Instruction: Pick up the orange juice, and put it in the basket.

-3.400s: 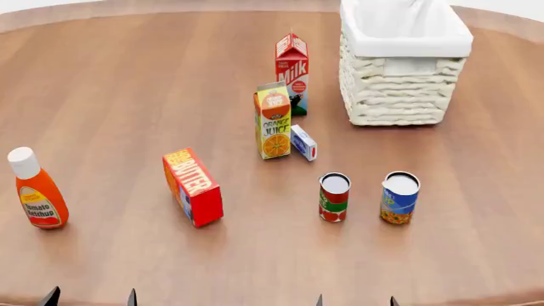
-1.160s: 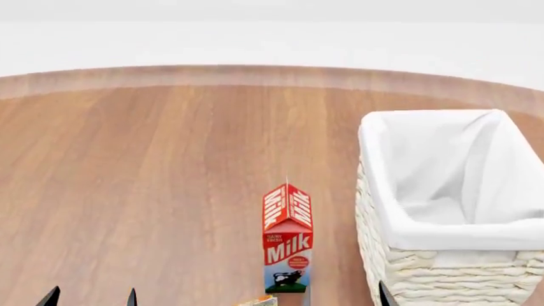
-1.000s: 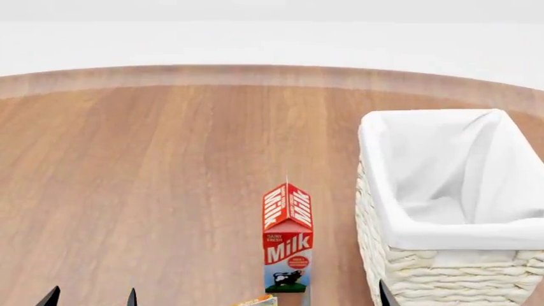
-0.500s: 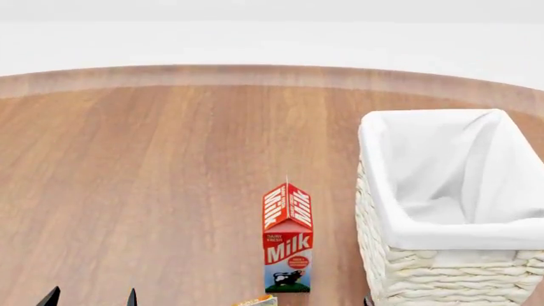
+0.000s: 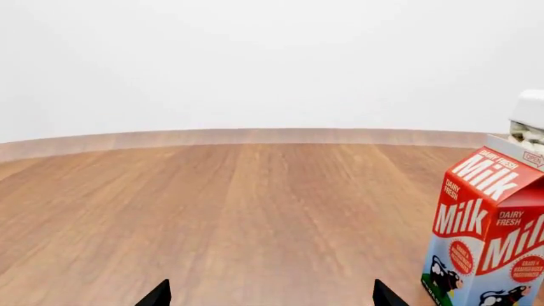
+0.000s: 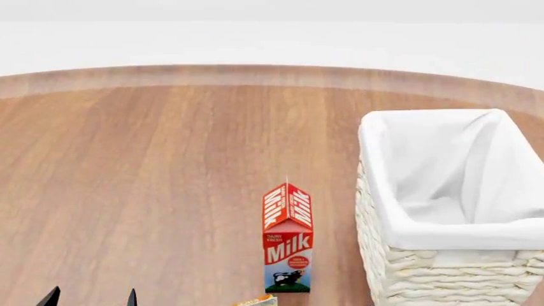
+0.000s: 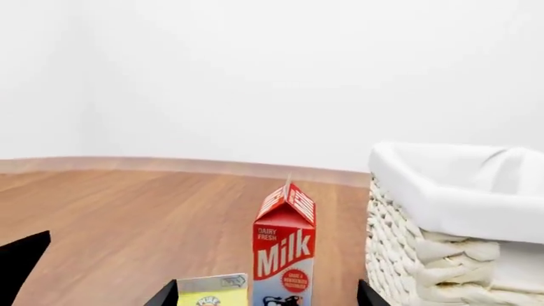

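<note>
Only the yellow top of the orange juice (image 6: 256, 301) shows in the head view, at the bottom edge just in front of the milk carton (image 6: 287, 239). The right wrist view has the orange juice (image 7: 213, 290) between the two dark fingertips of my right gripper (image 7: 265, 294), which is open and not touching it. The basket (image 6: 425, 280), cream wicker with a white liner, stands to the right of the milk. My left gripper (image 6: 91, 298) is open at the lower left over bare wood, and in its own view the left gripper (image 5: 267, 296) holds nothing.
The milk carton (image 7: 284, 248) stands right behind the juice, close to the basket (image 7: 442, 255) wall. The round wooden table (image 6: 170, 159) stretches far to the left and back. A dark shape (image 7: 21, 261) sits at the edge of the right wrist view.
The head view rose from the whole table to its far half. In the last second the right fingertip by the basket slipped out of the head view's bottom edge. The cartons have not moved.
</note>
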Tool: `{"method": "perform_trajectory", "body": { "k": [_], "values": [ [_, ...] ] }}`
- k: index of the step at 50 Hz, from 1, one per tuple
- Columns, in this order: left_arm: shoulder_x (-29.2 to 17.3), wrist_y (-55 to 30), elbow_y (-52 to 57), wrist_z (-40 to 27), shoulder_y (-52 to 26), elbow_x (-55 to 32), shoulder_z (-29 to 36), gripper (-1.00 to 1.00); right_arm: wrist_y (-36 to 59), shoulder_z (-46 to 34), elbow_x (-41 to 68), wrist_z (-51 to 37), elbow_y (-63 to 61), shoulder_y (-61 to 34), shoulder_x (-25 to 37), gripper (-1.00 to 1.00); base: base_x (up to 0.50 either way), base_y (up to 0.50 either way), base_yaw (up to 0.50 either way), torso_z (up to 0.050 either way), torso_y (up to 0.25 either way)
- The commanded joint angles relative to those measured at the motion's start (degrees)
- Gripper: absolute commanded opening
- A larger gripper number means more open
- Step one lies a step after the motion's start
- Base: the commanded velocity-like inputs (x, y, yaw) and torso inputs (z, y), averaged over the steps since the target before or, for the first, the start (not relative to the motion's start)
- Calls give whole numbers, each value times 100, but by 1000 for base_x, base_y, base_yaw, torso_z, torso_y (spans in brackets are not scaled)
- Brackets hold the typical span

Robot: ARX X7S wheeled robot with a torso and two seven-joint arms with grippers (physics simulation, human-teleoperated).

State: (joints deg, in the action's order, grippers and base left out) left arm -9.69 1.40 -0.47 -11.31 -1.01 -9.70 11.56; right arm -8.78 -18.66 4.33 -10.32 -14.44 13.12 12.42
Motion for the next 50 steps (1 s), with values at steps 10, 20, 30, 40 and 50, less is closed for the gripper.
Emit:
{"method": "perform_trajectory", "body": {
  "k": [10, 20, 30, 40, 50],
  "values": [
    [-53, 16, -5, -62, -12, -53, 66, 100, -488, -324, -141, -124, 482, 117, 4, 100, 0, 0, 0, 0, 0],
    [-77, 23, -8, -90, -17, -77, 97, 100, -696, -464, -202, -122, 944, 14, -77, 100, 0, 0, 0, 0, 0],
    [-100, 31, -10, -118, -22, -101, 126, 100, -698, -537, -191, -116, 1220, -176, -127, 100, 0, 0, 0, 0, 0],
    [-123, 38, -13, -144, -28, -123, 155, 100, -638, -585, -129, -127, 1332, -321, -160, 100, 0, 0, 0, 0, 0],
    [-144, 45, -15, -170, -33, -145, 182, 100, -705, -687, -142, -156, 1524, -400, -207, 100, 0, 0, 0, 0, 0]
  ]
}}
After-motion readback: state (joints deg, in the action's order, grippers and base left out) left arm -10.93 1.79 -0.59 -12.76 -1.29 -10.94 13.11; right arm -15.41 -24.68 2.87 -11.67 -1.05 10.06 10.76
